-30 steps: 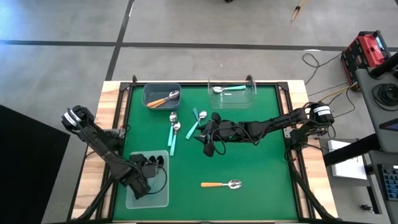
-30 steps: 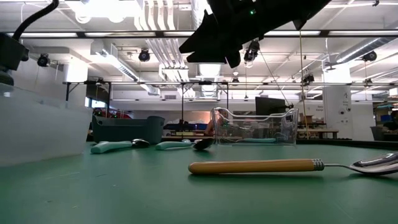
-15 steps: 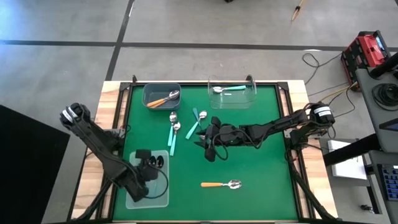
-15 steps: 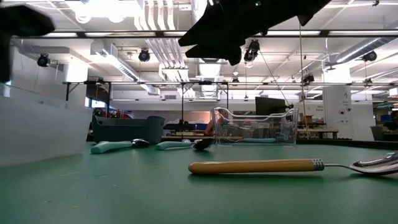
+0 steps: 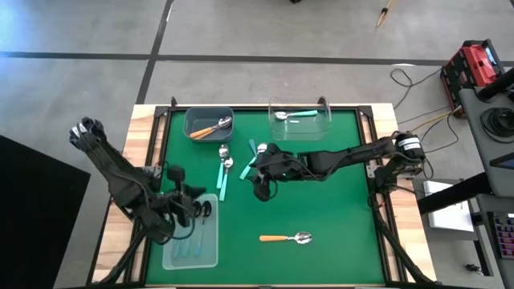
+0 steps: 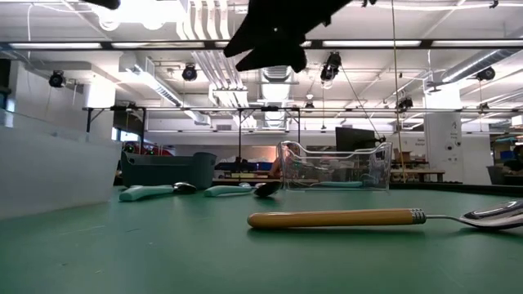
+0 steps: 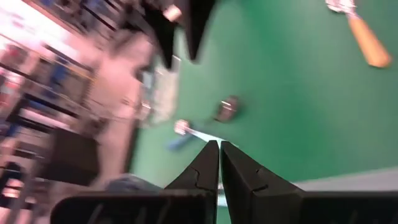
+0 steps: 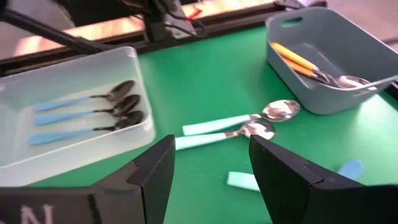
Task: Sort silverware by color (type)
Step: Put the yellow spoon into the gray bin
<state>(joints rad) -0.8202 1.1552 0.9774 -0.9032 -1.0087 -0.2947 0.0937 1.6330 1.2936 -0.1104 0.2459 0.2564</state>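
Jaws first: on our right gripper (image 5: 259,191) they stand wide and hold nothing, hanging above the middle of the worktop (image 5: 337,209); on our left gripper (image 5: 193,210) they are pressed together and empty, over the frosted bin (image 5: 210,258) at about eight o'clock.

We judge the sorting well along but unfinished. The frosted bin holds three dark-bowled spoons with light-blue handles (image 8: 87,115). The grey bin (image 5: 193,120) at eleven o'clock holds orange-handled spoons (image 8: 298,61), and the clear tray (image 5: 321,128) at one o'clock holds one teal-handled spoon (image 5: 293,115).

Loose on the worktop lie two teal-handled spoons (image 8: 224,127) side by side, just at five o'clock from the grey bin, and at least one more teal handle (image 5: 252,149) close to the right gripper. A lone orange-handled spoon (image 5: 285,238) rests at six o'clock, well apart from the others.

The step in hand looks like the right gripper's approach to the loose teal group. Next we would need to come down over a single handle, close on it alone without catching its neighbour, and carry it to the clear tray. The spoons are small, thin and flat-lying, so a low, centred pinch seems needed.
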